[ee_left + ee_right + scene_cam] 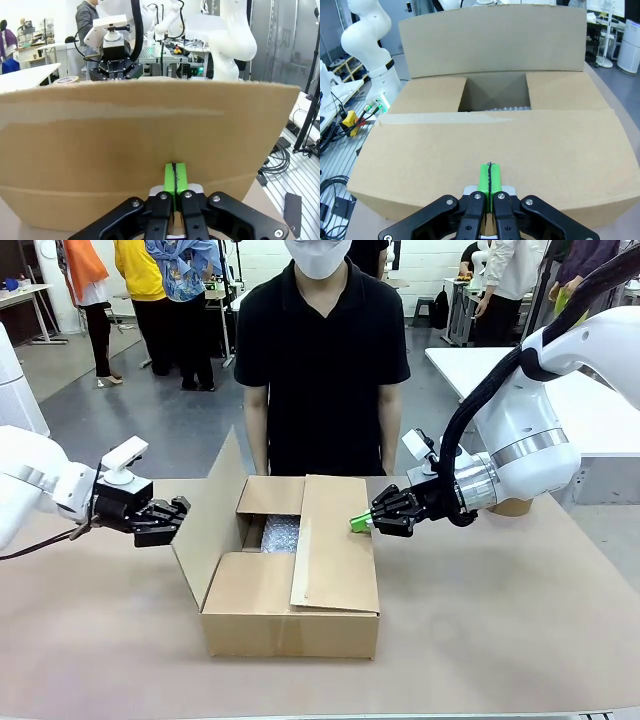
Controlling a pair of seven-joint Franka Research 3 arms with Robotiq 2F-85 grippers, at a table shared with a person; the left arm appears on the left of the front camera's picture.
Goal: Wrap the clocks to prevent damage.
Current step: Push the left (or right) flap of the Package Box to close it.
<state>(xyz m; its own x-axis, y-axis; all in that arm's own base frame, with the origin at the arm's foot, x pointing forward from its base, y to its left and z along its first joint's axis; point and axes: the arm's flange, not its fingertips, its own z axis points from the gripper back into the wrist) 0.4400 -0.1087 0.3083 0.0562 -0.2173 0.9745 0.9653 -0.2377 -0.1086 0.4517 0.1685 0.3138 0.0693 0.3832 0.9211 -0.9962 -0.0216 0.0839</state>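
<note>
The clocks show as a patch of clear bubble wrap (280, 533) down inside the open cardboard box (290, 615), and again through the box opening as bubble wrap (502, 108). My left gripper (180, 512) is shut, its green pads (175, 177) against the outer face of the raised left flap (150, 135). My right gripper (360, 523) is shut too, its green fingertips (490, 179) at the edge of the right flap (495, 145), which lies folded down over the box. Neither gripper holds anything.
A person in a black shirt (322, 360) stands at the far side right behind the box. A brown tape roll (512, 507) sits behind my right arm. Bare table (500, 640) lies to the right and front of the box.
</note>
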